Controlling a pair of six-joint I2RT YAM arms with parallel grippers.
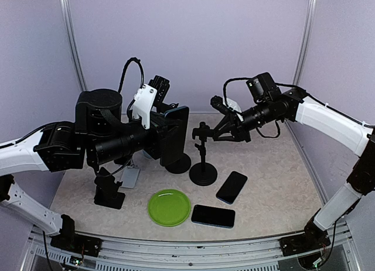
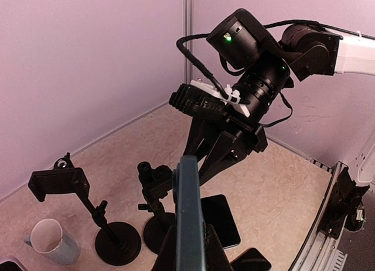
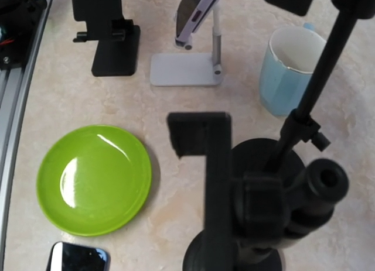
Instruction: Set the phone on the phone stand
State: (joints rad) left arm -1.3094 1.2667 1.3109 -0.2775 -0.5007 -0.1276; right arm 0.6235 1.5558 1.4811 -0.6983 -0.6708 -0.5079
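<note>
Top view: the left end effector (image 1: pixel 169 136) clamps the phone (image 1: pixel 179 130) upright. The stand (image 1: pixel 203 175) sits just right of it. The right end effector (image 1: pixel 215 131) is at the stand's head; it is slightly open.

Left wrist: the phone (image 2: pixel 188 195) is edge-on in the grip, with the stand (image 2: pixel 154 182) just beyond.

Right wrist: the stand's clamp (image 3: pixel 202 136) is directly ahead, with a plate (image 3: pixel 94 177) to its left.

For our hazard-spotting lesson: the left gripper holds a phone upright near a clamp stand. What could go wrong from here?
The left gripper holds the phone by one end only, so it could tilt or slip entering the clamp. The right gripper crowds the head of the clamp stand; the arms might bump there, or tip the stand onto the spare phone beside its base.
</note>
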